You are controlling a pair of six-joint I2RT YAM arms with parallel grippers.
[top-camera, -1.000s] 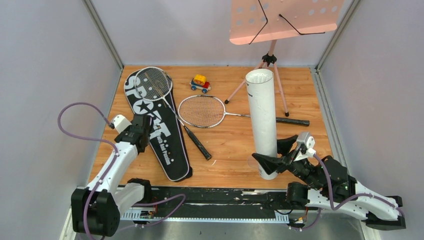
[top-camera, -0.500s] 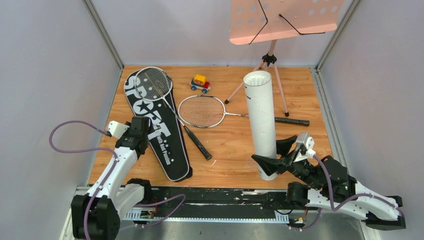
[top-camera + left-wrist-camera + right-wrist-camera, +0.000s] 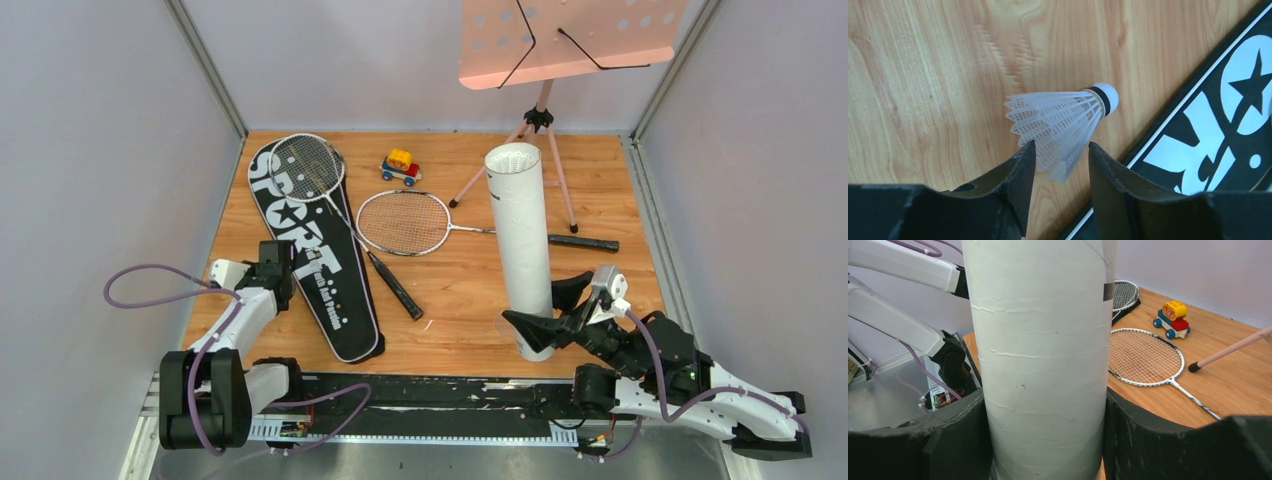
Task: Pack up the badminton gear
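A white shuttlecock point(image 3: 1063, 125) lies on the wood by the left edge of the black SPORT bag point(image 3: 318, 262), which also shows in the left wrist view point(image 3: 1228, 125). My left gripper point(image 3: 1060, 157) is open, with the skirt's end between its fingertips. From above the left gripper point(image 3: 275, 265) hides the shuttlecock. My right gripper point(image 3: 545, 318) is shut on the upright white tube point(image 3: 525, 235), low down near its base. It also shows in the right wrist view point(image 3: 1040, 340). One racket point(image 3: 308, 168) lies on the bag. The other racket point(image 3: 403, 222) lies mid-table.
A small toy car point(image 3: 400, 166) stands behind the rackets. The pink music stand point(image 3: 560, 40) rises at the back, its tripod legs point(image 3: 560, 180) just behind the tube. Grey walls close in left and right. A black rail point(image 3: 420, 392) runs along the near edge.
My left arm has sunk and folded back toward its base, with the gripper staying at the bag's left edge. The tube's top has leaned slightly left. The right arm holds still.
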